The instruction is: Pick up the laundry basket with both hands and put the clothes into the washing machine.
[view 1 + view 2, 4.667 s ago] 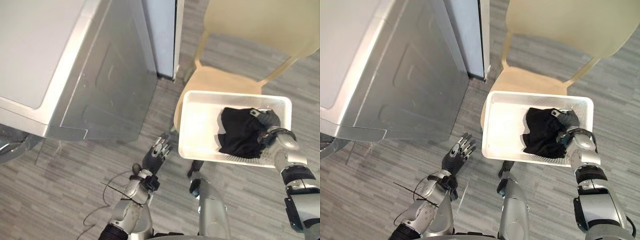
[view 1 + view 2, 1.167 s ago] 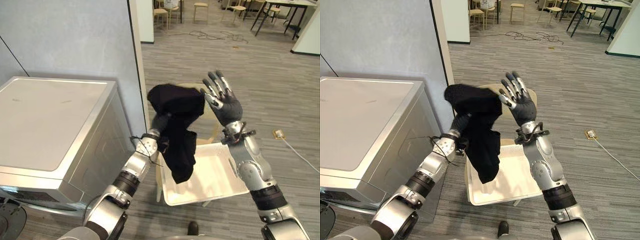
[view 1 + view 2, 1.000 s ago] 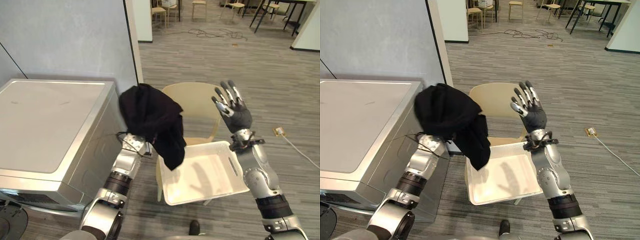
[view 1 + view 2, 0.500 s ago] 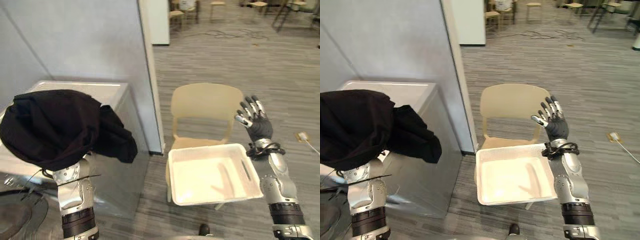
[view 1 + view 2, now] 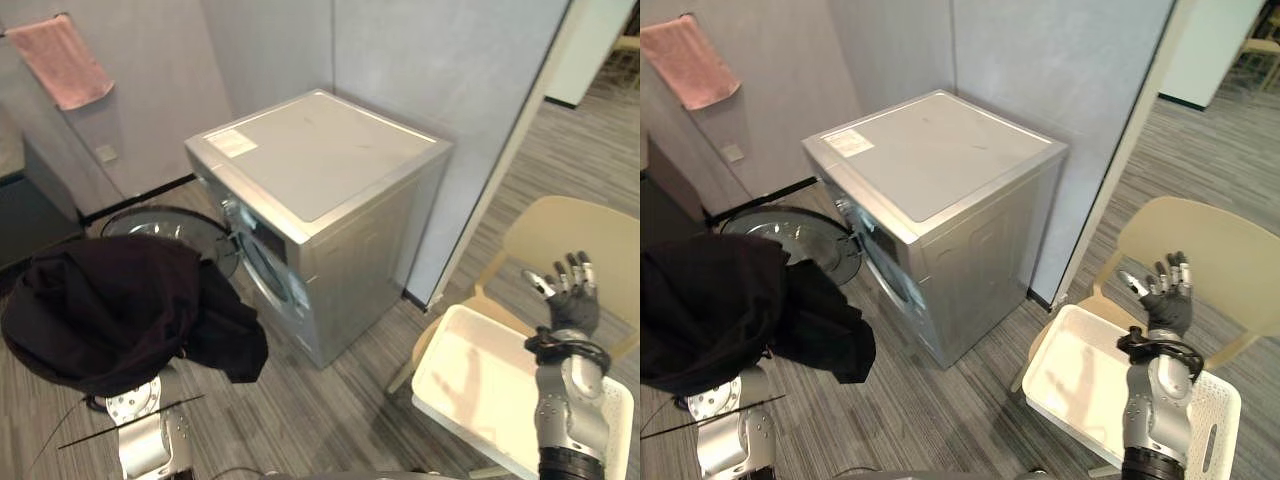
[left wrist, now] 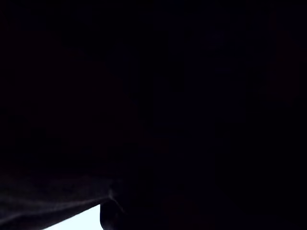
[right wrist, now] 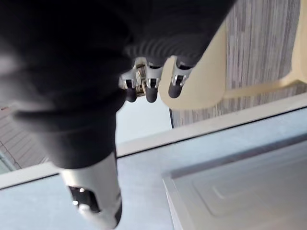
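Laundry corner, grey floor (image 5: 340, 415): I am holding black garment (image 5: 115, 310) raised over left hand, grip untellable, toward washing machine (image 5: 330, 170); right hand (image 5: 570, 305) idling, splayed.

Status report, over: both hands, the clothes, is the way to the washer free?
Right hand open, raised near white basket. Left hand hidden under black clothes, before washing machine. Door open; no obstacle seen.

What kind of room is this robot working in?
Most likely a laundry corner: a silver front-loading washing machine stands against the wall with its round door open, a white laundry basket rests on a beige chair, and a pink towel hangs on the wall.
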Controlling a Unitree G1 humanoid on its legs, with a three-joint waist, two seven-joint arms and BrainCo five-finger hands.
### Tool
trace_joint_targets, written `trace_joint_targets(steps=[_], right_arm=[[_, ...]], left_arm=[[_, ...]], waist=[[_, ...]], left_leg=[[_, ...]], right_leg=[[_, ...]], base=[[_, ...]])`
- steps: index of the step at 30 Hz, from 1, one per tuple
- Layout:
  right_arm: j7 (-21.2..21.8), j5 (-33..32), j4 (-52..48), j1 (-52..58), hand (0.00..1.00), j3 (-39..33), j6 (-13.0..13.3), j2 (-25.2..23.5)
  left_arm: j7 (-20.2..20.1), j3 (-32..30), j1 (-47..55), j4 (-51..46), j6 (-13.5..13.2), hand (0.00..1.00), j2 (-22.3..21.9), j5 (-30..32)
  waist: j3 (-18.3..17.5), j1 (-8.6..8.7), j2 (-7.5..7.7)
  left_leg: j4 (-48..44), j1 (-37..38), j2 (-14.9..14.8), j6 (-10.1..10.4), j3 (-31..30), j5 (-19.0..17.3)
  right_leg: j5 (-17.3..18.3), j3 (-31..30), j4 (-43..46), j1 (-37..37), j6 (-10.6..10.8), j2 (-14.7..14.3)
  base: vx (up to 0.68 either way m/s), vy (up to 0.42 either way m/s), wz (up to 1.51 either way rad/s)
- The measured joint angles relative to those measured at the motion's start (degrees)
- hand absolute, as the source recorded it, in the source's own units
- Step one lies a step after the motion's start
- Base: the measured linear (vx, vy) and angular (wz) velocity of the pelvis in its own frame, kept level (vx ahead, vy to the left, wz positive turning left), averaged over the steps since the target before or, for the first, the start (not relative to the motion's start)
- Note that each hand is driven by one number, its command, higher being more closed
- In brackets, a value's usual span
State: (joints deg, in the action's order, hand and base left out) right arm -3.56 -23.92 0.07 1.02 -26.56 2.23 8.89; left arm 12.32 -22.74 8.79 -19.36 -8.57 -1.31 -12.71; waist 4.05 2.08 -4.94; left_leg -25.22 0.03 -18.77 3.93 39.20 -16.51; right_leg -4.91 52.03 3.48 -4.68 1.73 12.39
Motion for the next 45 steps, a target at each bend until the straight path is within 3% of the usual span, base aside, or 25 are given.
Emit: trace_joint_targets(steps=[4,5,6,7,8,10,11,12,16,19,20,22,26,28,29,31,33,34,35,36,37,38,41,44,45], right_arm=[[-0.3,2.1,-0.3,0.8,0.0,-0.6,0.0,-0.1],[-0.3,2.4,-1.1,2.3,0.0,-0.8,-0.2,-0.6],[-0.3,2.7,-1.7,4.6,0.0,-1.6,-0.5,-1.5],[-0.3,2.9,-1.7,5.5,0.0,-2.1,-0.7,-2.2],[-0.3,3.2,-1.9,7.6,0.0,-2.9,-1.0,-4.1],[-0.4,3.2,-6.8,12.9,0.0,-3.5,-1.3,-8.6],[-0.5,3.2,-9.0,14.4,0.0,-3.4,-1.3,-9.8],[-0.6,3.2,-14.9,17.5,0.0,-2.8,-1.3,-12.4],[-0.6,3.0,-23.7,23.9,0.0,0.4,-0.3,-14.5],[0.5,1.9,-26.5,27.9,0.0,4.9,0.1,-15.0],[1.9,1.8,-26.6,28.8,0.0,7.0,0.0,-15.0],[3.2,0.9,-27.3,28.0,0.0,7.2,0.7,-13.8],[4.0,-0.9,-27.3,27.7,0.0,8.0,0.1,-12.8],[4.2,-1.4,-27.3,27.7,0.0,9.6,0.1,-12.4],[4.5,-1.4,-27.4,27.5,0.0,10.7,-0.2,-11.3],[4.2,-0.7,-27.4,27.7,0.0,12.0,-0.9,-10.1],[3.4,0.5,-27.3,28.4,0.0,12.5,-1.6,-10.0],[3.4,1.9,-27.3,28.7,0.0,12.8,-1.5,-10.3],[2.6,4.9,-27.0,29.0,0.0,13.3,-1.5,-10.9],[1.6,7.2,-26.4,28.8,0.0,13.4,-1.4,-11.7],[1.1,8.6,-25.8,28.6,0.0,13.5,-1.3,-12.0],[0.5,10.8,-24.4,28.2,0.0,13.5,-1.0,-12.1],[0.0,18.2,-13.7,25.1,0.0,15.3,-2.6,-10.9],[0.1,24.1,-6.9,26.3,0.0,18.2,-5.6,-10.7],[0.1,28.4,-4.1,27.6,0.0,18.8,-6.3,-10.6]], left_arm=[[0.0,0.1,0.3,2.1,0.0,1.0,-2.0,0.2],[0.0,1.2,0.2,3.1,0.1,1.0,-2.3,0.5],[0.1,3.1,0.0,4.2,0.5,1.0,-2.6,0.7],[0.2,4.2,-0.1,4.5,0.8,1.0,-2.7,0.8],[0.1,5.7,-0.1,4.7,0.9,1.0,-2.6,1.0],[0.2,7.9,-0.3,4.8,0.9,1.0,-2.5,1.0],[0.2,8.6,-0.4,4.7,0.9,1.0,-2.2,1.0],[0.2,10.4,-0.4,4.6,0.9,1.0,-1.6,1.0],[0.2,18.3,-0.6,4.7,1.7,1.0,-1.9,0.8],[-0.5,23.9,-2.6,4.8,1.9,1.0,-2.0,0.9],[-1.3,25.2,-4.8,4.7,1.8,1.0,-1.9,0.9],[-2.3,25.7,-5.5,5.6,2.7,1.0,-2.1,1.0],[-3.1,26.7,-6.1,5.7,2.7,1.0,-2.5,1.0],[-3.6,26.6,-5.3,5.6,2.7,1.0,-2.5,1.0],[-3.5,26.6,-4.0,5.4,2.7,1.0,-2.5,1.0],[-3.8,26.0,-2.0,4.6,2.7,1.0,-2.4,-0.3],[-4.3,24.2,0.9,4.2,2.7,1.0,-2.6,-0.8],[-4.3,22.5,1.8,4.3,2.7,1.0,-2.7,-1.4],[-4.2,21.8,1.8,4.4,2.8,1.0,-2.7,-2.5],[-4.2,21.8,1.8,4.5,2.8,1.0,-2.4,-2.7],[-4.3,22.1,1.8,4.6,2.8,1.0,-2.2,-2.7],[-4.4,22.0,1.8,4.9,2.8,1.0,-2.1,-2.7],[-4.3,20.6,2.3,7.9,2.9,1.0,-2.2,-2.7],[-3.3,19.9,3.5,8.1,3.1,1.0,-2.1,-2.6],[-3.0,19.7,4.7,8.2,3.0,1.0,-2.1,-2.6]], waist=[[0.2,0.15,0.43],[0.6,0.39,0.69],[1.2,1.55,1.45],[1.4,2.3,1.57],[1.6,3.62,1.72],[1.7,4.12,2.56],[1.7,4.41,3.02],[2.2,4.77,5.35],[2.7,5.32,8.56],[2.6,6.22,8.67],[1.8,6.31,10.69],[1.7,6.46,7.28],[1.0,6.36,5.03],[0.8,6.58,3.84],[0.8,6.43,2.67],[1.3,6.45,1.59],[1.1,6.22,0.88],[1.2,6.01,0.85],[1.3,5.69,1.12],[1.5,5.06,1.71],[1.4,4.87,2.0],[1.4,4.85,2.57],[1.4,3.74,3.92],[1.5,3.25,3.81],[1.4,3.14,2.54]], left_leg=[[1.3,-2.0,5.9,-2.5,-2.4,-1.5],[1.5,-2.1,8.0,-3.2,-4.3,-2.2],[1.9,-2.1,10.4,-4.6,-7.6,-2.6],[2.5,-1.9,11.5,-5.6,-9.7,-2.7],[3.3,-1.4,12.8,-6.8,-14.1,-2.4],[5.7,-1.1,13.9,-8.2,-20.0,-1.3],[6.5,-0.6,14.6,-8.3,-21.1,-0.9],[7.4,-0.1,16.4,-8.7,-23.7,-0.1],[5.0,1.8,19.0,-10.2,-32.4,-0.6],[0.7,1.6,20.4,-10.6,-41.9,-3.6],[-3.9,-0.2,22.4,-9.0,-44.8,-7.2],[-5.9,0.8,20.1,-7.6,-46.1,-9.5],[-0.7,4.9,18.8,-6.4,-46.7,-7.7],[-7.9,2.7,17.5,-4.7,-43.2,-7.3],[-20.8,-2.3,14.7,2.8,-39.1,-4.5],[-32.1,-6.8,10.0,10.5,-35.5,1.5],[-40.7,-9.3,3.6,8.9,-27.9,11.4],[-45.7,-10.4,-2.0,1.3,-21.2,17.7],[-49.6,-11.4,-7.0,-4.1,-17.1,16.0],[-50.2,-12.1,-9.2,-6.9,-15.9,13.7],[-49.5,-12.9,-9.3,-8.1,-16.5,12.6],[-47.1,-14.4,-8.6,-7.8,-18.4,10.7],[-23.3,-16.1,0.1,-2.8,-30.1,4.7],[-4.3,-15.3,3.0,-1.5,-39.6,5.1],[1.7,-14.4,3.6,3.1,-44.0,7.9]], right_leg=[[1.5,1.1,9.6,2.6,0.2,8.6],[2.2,-0.3,15.9,3.6,-1.0,12.8],[1.4,-6.7,23.6,5.7,-5.4,16.5],[-0.1,-12.2,27.6,7.4,-7.9,17.4],[1.8,-25.6,34.8,11.9,-8.5,15.3],[10.1,-40.7,43.8,17.1,-3.4,4.4],[11.6,-43.2,45.1,18.2,-3.3,2.0],[14.8,-47.9,46.7,20.3,-1.7,-3.3],[19.2,-54.8,42.4,22.1,1.3,-14.4],[18.9,-54.1,35.1,22.0,1.1,-15.1],[15.2,-53.4,28.4,20.2,-0.4,-12.3],[18.6,-48.2,31.6,18.5,-1.9,-12.0],[20.5,-43.0,28.0,14.4,-3.8,-11.5],[22.3,-42.5,26.3,12.4,-3.8,-12.5],[23.3,-41.9,26.4,11.1,-4.1,-13.2],[23.9,-41.9,26.8,9.4,-5.4,-14.7],[24.5,-43.5,28.0,7.8,-6.2,-15.1],[24.5,-44.9,26.7,6.3,-6.4,-15.1],[24.6,-46.5,25.3,4.5,-6.4,-15.3],[24.9,-48.2,23.6,2.4,-6.5,-15.0],[24.9,-48.9,22.8,1.7,-6.5,-14.7],[25.0,-49.9,21.8,1.1,-6.3,-13.9],[26.1,-56.6,20.2,0.2,-4.2,-10.5],[28.1,-60.8,20.5,0.3,-0.4,-8.5],[30.4,-65.1,21.2,0.5,3.4,-7.5]], base=[[-0.09,0.311,0.43],[-0.08,0.373,0.92],[-0.05,0.301,1.16],[0.02,0.239,1.45],[0.04,0.126,1.33],[0.08,0.097,1.45],[0.21,0.019,1.51],[0.21,-0.027,1.16],[0.24,-0.107,1.38],[0.39,-0.196,1.84],[0.46,-0.26,1.94],[0.32,-0.2,1.17],[0.21,-0.147,0.53],[0.13,-0.077,0.18],[0.16,-0.043,-0.07],[0.2,0.0,-0.24],[0.21,0.047,-0.51],[0.21,0.056,-0.5],[0.27,0.07,-0.55],[0.23,0.066,-0.4],[0.19,0.071,-0.34],[0.17,0.153,-0.42],[0.22,0.255,-0.83],[0.33,0.499,-1.02],[0.35,0.568,-1.28]])
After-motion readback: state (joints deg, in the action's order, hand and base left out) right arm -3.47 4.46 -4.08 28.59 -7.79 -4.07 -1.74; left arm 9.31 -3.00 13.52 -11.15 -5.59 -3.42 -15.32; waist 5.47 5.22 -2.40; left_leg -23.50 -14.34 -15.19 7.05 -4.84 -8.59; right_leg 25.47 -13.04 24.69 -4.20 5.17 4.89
